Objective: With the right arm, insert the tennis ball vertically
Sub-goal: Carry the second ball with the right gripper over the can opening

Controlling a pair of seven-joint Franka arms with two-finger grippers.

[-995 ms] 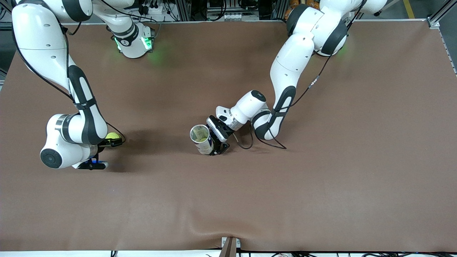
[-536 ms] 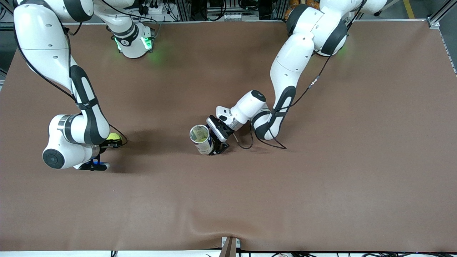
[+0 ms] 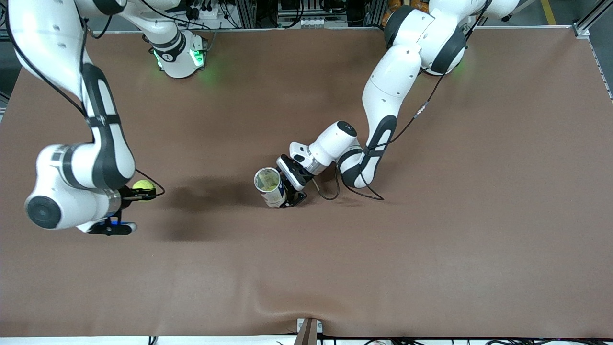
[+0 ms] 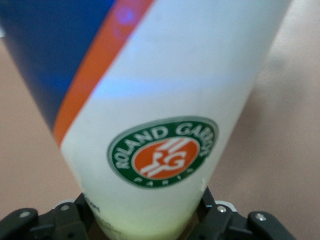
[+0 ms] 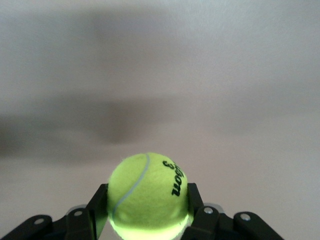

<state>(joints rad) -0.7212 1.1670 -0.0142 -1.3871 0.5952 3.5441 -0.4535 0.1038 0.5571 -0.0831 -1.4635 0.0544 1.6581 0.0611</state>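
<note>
My right gripper (image 3: 142, 192) is shut on a yellow-green tennis ball (image 3: 142, 185) and holds it above the table toward the right arm's end. In the right wrist view the ball (image 5: 148, 197) sits clamped between the black fingers (image 5: 99, 207). My left gripper (image 3: 287, 189) is shut on an open-topped tennis ball can (image 3: 269, 187) that stands near the table's middle, its mouth facing up. In the left wrist view the can (image 4: 165, 115) is white with a blue and orange band and a Roland Garros logo, and it fills the frame.
The brown table (image 3: 431, 239) spreads wide around both arms. A black cable (image 3: 354, 191) loops on the table beside the left arm's wrist. A small metal bracket (image 3: 309, 330) sits at the table's near edge.
My right arm has risen with the tennis ball; its shadow on the table has spread and separated from the gripper. The left arm and the can have not moved.
</note>
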